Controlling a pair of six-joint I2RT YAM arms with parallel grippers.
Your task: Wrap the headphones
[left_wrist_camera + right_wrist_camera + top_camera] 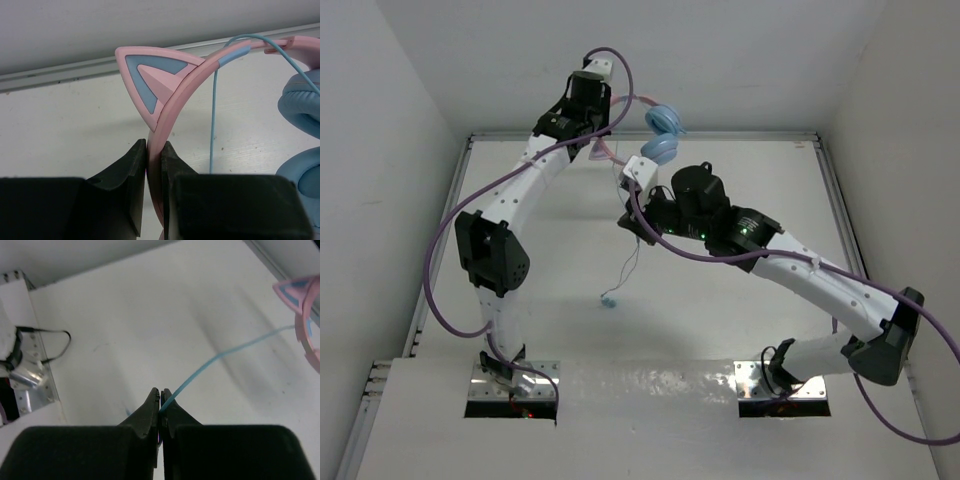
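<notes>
The headphones are held up over the far side of the table: light blue ear cups [663, 133] and a thin pink headband [607, 150]. My left gripper [597, 143] is shut on the headband [167, 117] just below a pink and blue cat ear [150, 80], with the ear cups [302, 107] to its right. My right gripper [630, 218] is shut on the thin teal-blue cable [225, 352] at its fingertips [160, 401]. The cable runs up to the headband [302, 315]. Its loose end [610, 299] hangs down to the table.
A raised rail [640, 135] borders the white table at the back, with rails at the sides and white walls close behind. Thick purple robot cables [445, 260] loop beside both arms. A metal base plate [30, 382] with a black wire lies at the left.
</notes>
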